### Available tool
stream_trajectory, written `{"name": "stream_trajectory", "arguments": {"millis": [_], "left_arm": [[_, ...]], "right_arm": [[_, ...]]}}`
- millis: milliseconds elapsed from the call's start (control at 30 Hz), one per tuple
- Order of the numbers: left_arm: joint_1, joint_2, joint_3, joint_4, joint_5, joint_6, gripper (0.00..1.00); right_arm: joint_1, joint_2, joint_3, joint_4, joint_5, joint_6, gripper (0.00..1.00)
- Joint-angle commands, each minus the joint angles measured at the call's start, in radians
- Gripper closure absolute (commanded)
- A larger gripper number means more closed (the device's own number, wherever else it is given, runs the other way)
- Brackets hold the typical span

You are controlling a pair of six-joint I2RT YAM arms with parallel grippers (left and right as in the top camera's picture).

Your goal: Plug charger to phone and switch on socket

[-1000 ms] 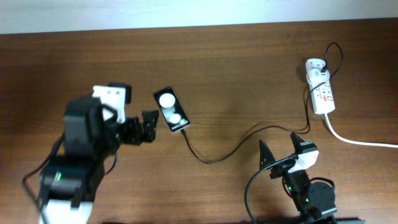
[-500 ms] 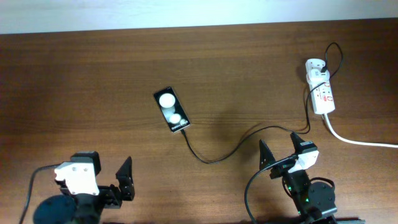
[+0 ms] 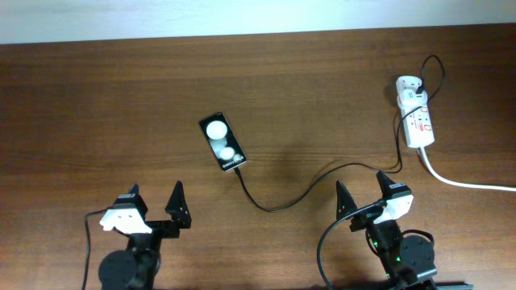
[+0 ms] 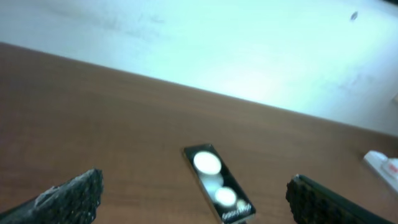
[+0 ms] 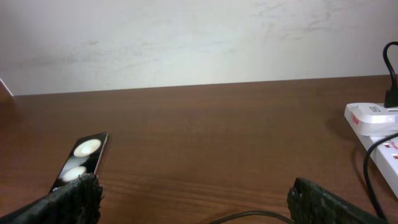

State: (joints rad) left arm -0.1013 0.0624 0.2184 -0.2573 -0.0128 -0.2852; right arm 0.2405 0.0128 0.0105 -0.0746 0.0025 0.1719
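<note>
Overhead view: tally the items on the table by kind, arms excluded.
Phone: 1
Charger, black cable with white adapter: 1
Power strip: 1
Total: 3

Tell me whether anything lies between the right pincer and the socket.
Only the charger cable: it lies flat on the table, curving across the path between the open right pincer and the socket. Nothing else visible stands between them.
</note>
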Motion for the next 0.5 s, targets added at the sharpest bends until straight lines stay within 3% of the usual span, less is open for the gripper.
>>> {"name": "stream_trajectory", "arguments": {"millis": [0, 233, 367, 467], "left_arm": [[0.006, -0.058, -0.09, 0.11, -0.01, -0.045, 0.01], [0.007, -0.058, -0.21, 0.361, -0.049, -0.078, 0.01], [0.042, -0.058, -0.21, 0.337, -0.066, -0.082, 0.01], [0.063, -0.058, -0.21, 0.223, -0.066, -0.081, 0.01]], "right_arm": [[-0.006, -0.009, -0.005, -0.007, 0.003, -0.01, 0.01], [-0.006, -0.009, -0.005, -0.008, 0.003, -0.011, 0.01], [-0.006, -0.009, -0.005, -0.008, 0.003, -0.01, 0.01], [-0.006, -0.009, -0.005, -0.008, 0.003, -0.01, 0.01]]}}
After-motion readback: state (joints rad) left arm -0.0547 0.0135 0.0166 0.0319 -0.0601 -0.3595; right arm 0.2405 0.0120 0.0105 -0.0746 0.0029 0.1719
